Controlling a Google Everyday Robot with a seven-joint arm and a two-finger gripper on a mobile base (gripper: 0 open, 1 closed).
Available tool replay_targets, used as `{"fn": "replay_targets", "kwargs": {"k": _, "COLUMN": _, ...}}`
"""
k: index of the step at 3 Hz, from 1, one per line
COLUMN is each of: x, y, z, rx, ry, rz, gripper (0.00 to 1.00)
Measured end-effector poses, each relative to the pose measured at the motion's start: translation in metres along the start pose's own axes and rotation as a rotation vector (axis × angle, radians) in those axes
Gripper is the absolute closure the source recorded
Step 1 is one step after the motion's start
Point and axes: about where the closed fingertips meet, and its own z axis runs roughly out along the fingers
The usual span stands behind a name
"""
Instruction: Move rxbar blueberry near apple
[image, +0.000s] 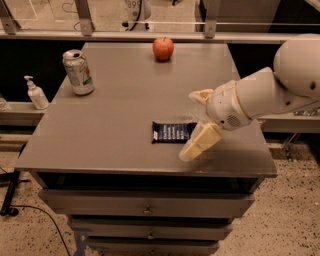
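The rxbar blueberry (171, 132), a flat dark navy wrapper with white lettering, lies flat on the grey table (115, 120) toward the front right. The apple (163, 48) is red-orange and stands at the table's far edge, well beyond the bar. My gripper (194, 121) hangs over the bar's right end, coming in from the right on a white arm. Its fingers (199, 142) are spread open, one toward the front edge and one toward the back, with nothing between them.
A green-and-white soda can (78, 72) stands at the table's back left. A hand-sanitiser pump bottle (36, 93) stands on a lower ledge left of the table. Drawers (145, 205) sit under the tabletop. A railing runs behind the table.
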Motion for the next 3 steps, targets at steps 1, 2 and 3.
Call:
{"fn": "replay_targets", "kwargs": {"k": 1, "x": 0.004, "y": 0.002, "z": 0.018, "rx": -0.015, "ry": -0.016, "rz": 0.021, "gripper": 0.00}}
{"fn": "replay_targets", "kwargs": {"k": 2, "x": 0.011, "y": 0.001, "z": 0.030, "rx": -0.031, "ry": -0.023, "rz": 0.052, "gripper": 0.17}}
{"fn": "replay_targets", "kwargs": {"k": 3, "x": 0.017, "y": 0.003, "z": 0.039, "rx": -0.050, "ry": -0.032, "rz": 0.084, "gripper": 0.41}}
